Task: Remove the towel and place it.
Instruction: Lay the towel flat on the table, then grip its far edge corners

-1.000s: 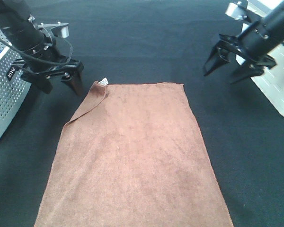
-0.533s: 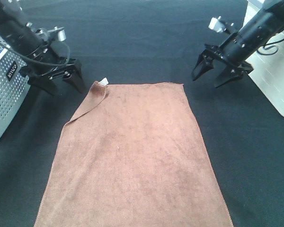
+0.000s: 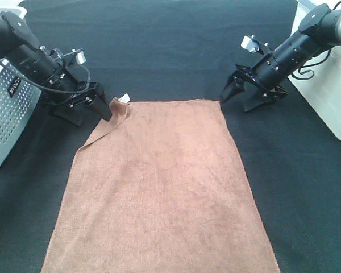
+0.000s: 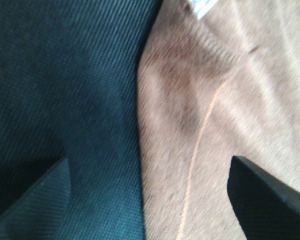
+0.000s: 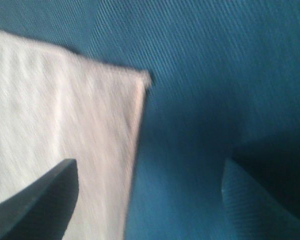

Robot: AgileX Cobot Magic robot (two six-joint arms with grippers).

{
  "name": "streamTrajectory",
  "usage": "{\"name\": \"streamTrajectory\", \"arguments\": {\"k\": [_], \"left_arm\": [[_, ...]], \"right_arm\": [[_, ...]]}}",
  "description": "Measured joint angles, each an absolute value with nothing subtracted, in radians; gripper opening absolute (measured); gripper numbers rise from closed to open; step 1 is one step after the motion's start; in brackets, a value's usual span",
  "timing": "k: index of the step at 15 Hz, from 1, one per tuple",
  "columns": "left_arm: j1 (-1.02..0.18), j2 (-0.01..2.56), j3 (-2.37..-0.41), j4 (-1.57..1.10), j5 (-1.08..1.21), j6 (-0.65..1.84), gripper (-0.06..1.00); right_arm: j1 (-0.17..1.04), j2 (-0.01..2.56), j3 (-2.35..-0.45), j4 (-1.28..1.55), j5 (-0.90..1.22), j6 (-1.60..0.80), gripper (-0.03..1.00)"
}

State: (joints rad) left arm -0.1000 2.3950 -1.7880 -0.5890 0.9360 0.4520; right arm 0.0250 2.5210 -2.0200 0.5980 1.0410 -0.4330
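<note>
The reddish-brown towel (image 3: 159,187) lies flat on the black table cloth (image 3: 170,51), running off the near edge of the exterior view. Its far left corner is folded over, with a white tag (image 3: 124,98) showing. My left gripper (image 3: 92,115) is open and low at that folded corner. In the left wrist view the towel's edge (image 4: 215,125) runs between its fingers (image 4: 35,195). My right gripper (image 3: 235,102) is open just beside the far right corner. In the right wrist view the towel (image 5: 55,125) has its corner lying between that gripper's fingertips (image 5: 260,200).
A perforated metal box (image 3: 5,114) stands at the left edge behind my left arm. A white container (image 3: 329,102) stands at the right edge near my right arm. Black cloth surrounds the towel on both sides and beyond it.
Both grippers have come down and inward towards the towel's far corners. The left one now reaches the folded corner and the right one the other corner. The towel has not moved.
</note>
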Motion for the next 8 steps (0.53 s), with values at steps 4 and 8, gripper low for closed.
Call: {"name": "streamTrajectory", "arguments": {"k": [4,8], "left_arm": [[-0.1,2.397,-1.788,-0.607,0.904,0.45,0.81],[-0.147,2.403,-1.788,-0.659,0.834,0.452,0.81]], "right_arm": [[0.043,2.537,-2.047,0.59,1.012,-0.417,0.76],[0.089,2.537,-2.047,0.554,0.941,-0.373,0.75]]}}
